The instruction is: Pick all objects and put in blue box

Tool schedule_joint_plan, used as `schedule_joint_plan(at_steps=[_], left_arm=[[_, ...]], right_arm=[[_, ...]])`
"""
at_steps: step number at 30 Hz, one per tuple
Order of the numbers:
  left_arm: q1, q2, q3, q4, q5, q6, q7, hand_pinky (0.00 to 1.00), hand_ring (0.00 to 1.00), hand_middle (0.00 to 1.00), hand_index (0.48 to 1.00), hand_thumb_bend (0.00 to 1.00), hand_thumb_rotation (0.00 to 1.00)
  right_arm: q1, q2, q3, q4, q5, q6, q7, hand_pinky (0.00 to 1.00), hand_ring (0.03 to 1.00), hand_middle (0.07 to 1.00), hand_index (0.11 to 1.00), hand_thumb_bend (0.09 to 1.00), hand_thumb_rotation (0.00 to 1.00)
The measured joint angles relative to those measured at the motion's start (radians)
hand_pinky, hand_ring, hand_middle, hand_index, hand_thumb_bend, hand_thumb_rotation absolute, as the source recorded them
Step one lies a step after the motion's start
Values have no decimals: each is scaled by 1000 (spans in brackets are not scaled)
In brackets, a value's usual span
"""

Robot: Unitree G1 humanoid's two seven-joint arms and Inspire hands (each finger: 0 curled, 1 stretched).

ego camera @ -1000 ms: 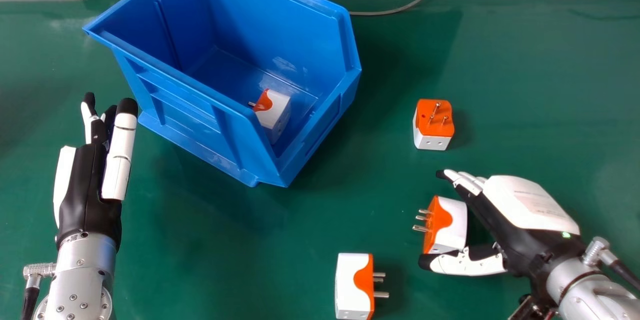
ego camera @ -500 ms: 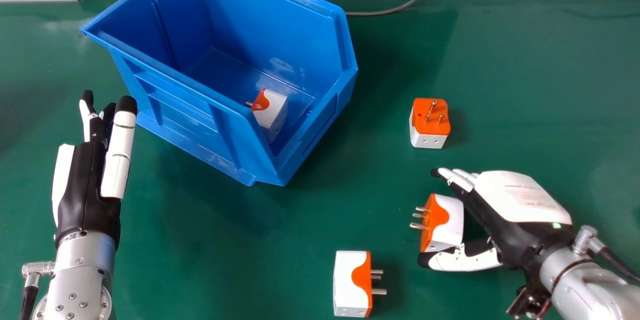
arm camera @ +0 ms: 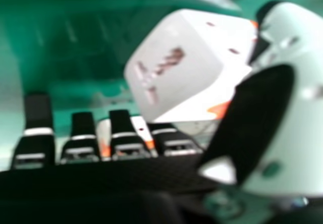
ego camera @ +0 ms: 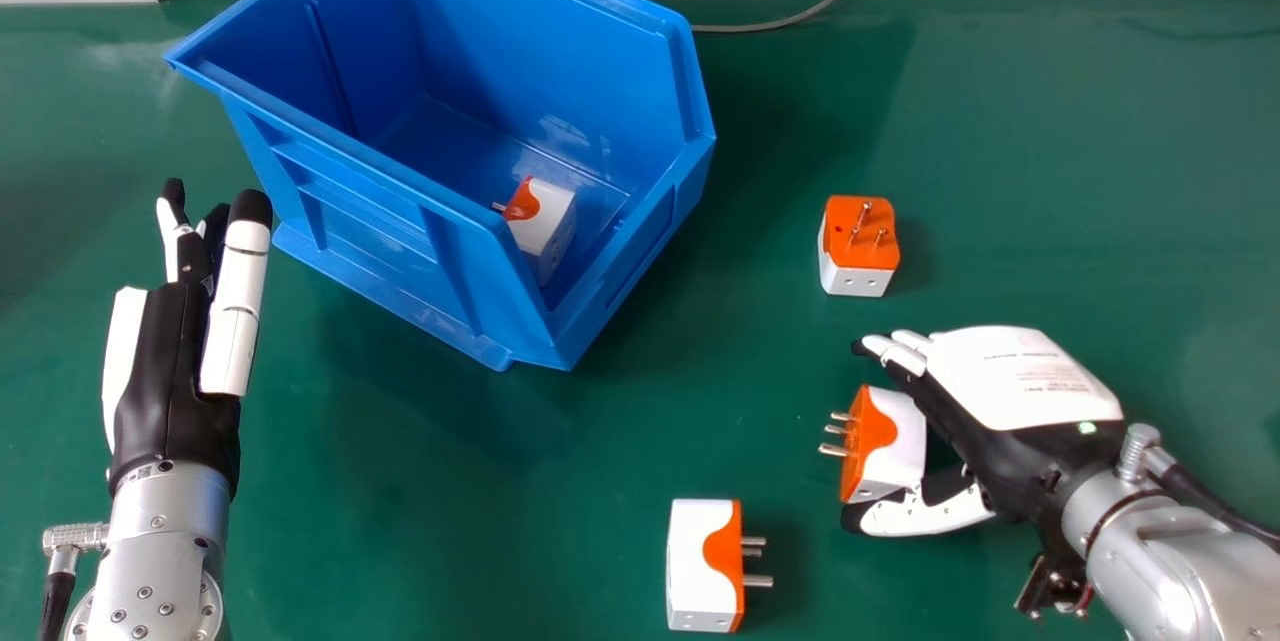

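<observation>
Your right hand (ego camera: 1015, 381) is loosely open around a boxy white-and-orange plastic adapter (ego camera: 895, 446), firm hold unclear; your left hand (ego camera: 172, 391) is open, empty.

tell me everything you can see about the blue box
The blue box looks like glossy moulded plastic, with an open top, one lowered end and ribs on its outer side. It stands upright and angled on the green table. One orange-and-white plug adapter lies inside. The left hand is close beside it; contact is unclear.
</observation>
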Motion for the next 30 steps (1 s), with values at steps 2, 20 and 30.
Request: schedule_joint_plan(at_steps=[2,20,30], left_arm=[[0,0,0,-1,0,2,0,1000,1000,983,978,570,1000],[0,1,0,-18,1,13,-1,1000,1000,983,972,564,1000],[0,1,-1,-19,9,14,1,1000,1000,982,970,556,1000]], right_arm=[[-2,-1,3,0,-5,0,2,837,924,928,903,475,460],[-48,-30,34,-3,-15,5,96,840,919,916,884,456,394],[-52,-39,36,-39,-9,21,157,839,919,915,883,436,339]])
